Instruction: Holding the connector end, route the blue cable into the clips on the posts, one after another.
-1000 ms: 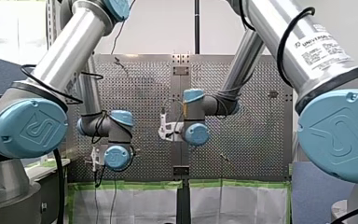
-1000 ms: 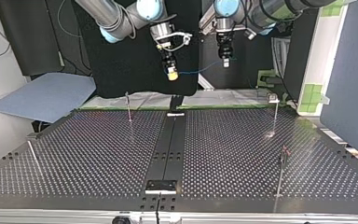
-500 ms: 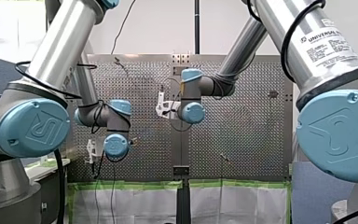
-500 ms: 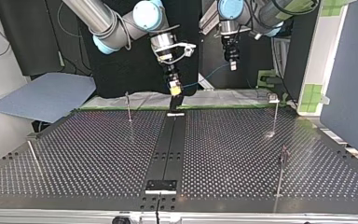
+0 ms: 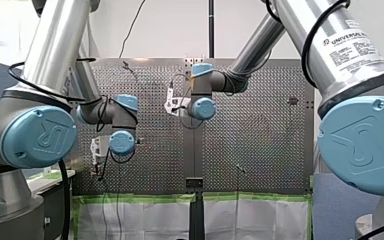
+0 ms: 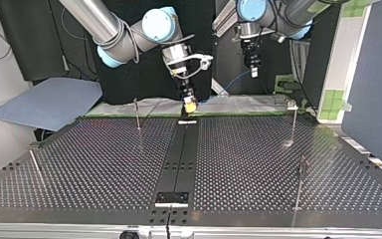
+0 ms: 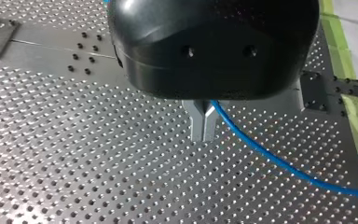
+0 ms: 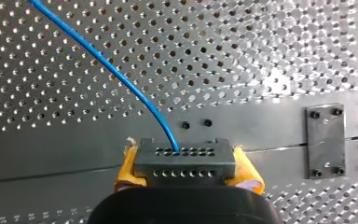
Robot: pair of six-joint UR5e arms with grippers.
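Right claw (image 6: 189,105) clamped on the connector (image 8: 185,161) between its yellow pads, blue cable (image 8: 107,70) arcing out ahead of it to the left claw (image 7: 204,123), which looks pinched shut on it (partly hidden); nearest post (image 6: 137,113) sits beside the right claw, away from the left.

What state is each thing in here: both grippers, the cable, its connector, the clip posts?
left gripper: jaws shut on the blue cable.
right gripper: jaws shut on the connector, yellow pads at its sides.
blue cable: hangs in the air between the two grippers, in no clip yet.
connector: held above the table, cable plugged in.
clip posts: upright, no cable on them.
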